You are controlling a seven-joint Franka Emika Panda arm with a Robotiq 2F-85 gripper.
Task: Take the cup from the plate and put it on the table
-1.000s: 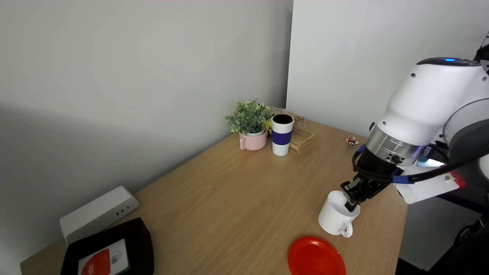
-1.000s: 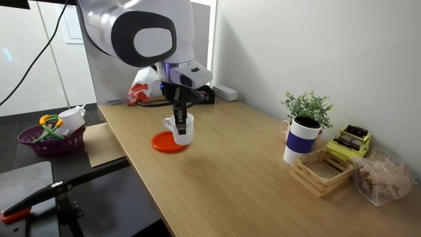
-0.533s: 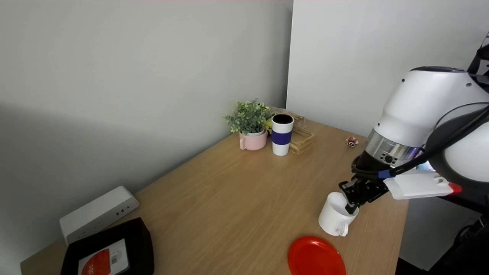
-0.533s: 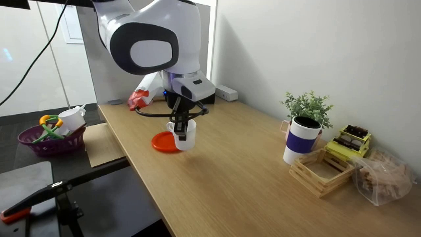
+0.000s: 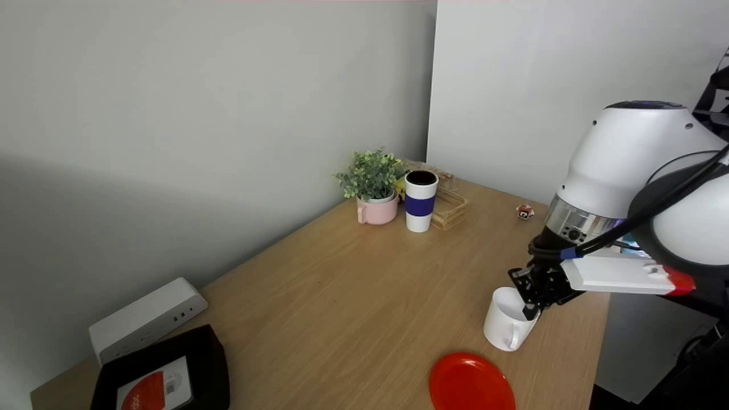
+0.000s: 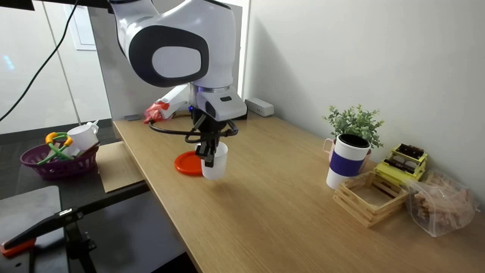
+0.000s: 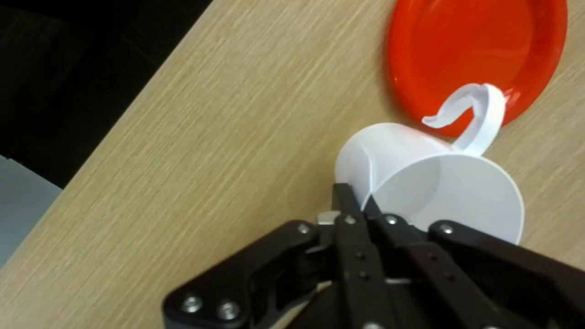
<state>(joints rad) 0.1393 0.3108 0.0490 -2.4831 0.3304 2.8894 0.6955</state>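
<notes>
OK, my pincer (image 7: pixel 358 200) has the cup (image 7: pixel 404 141) clamped at its rim, off the plate (image 7: pixel 470 43) and beside it. Set-down step, I judge: next, lower flat onto the surface (image 7: pixel 228 114), then let go. Can't tell if it touches.

Upper right in the wrist view, the top edge cuts the plate (image 7: pixel 477 50); lower, the gripper (image 7: pixel 358 197) hides part of the white cup (image 7: pixel 429 178). In an exterior view, the black tray (image 5: pixel 212 364), lower left, is cropped (small print on its label (image 5: pixel 156 387) unreadable).
</notes>
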